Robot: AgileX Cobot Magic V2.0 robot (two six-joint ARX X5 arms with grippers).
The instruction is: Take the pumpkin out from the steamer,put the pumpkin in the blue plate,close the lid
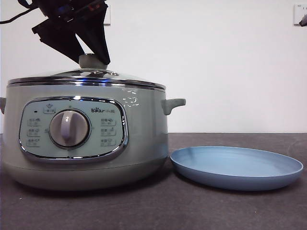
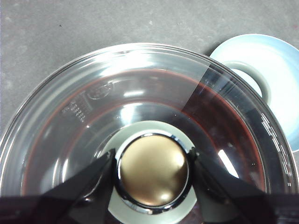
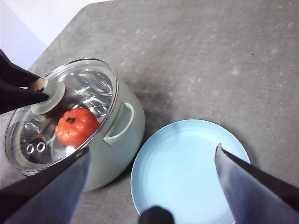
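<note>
The sage-green steamer stands on the left of the table with the glass lid resting on it. My left gripper comes down from above, and its jaws press both sides of the lid's knob. The pumpkin lies inside the steamer and shows through the glass in the right wrist view. The blue plate lies empty to the right of the steamer. My right gripper is open and empty, high above the plate.
The dark grey table carries only the steamer and the plate. The steamer's side handle sticks out toward the plate. A white wall stands behind.
</note>
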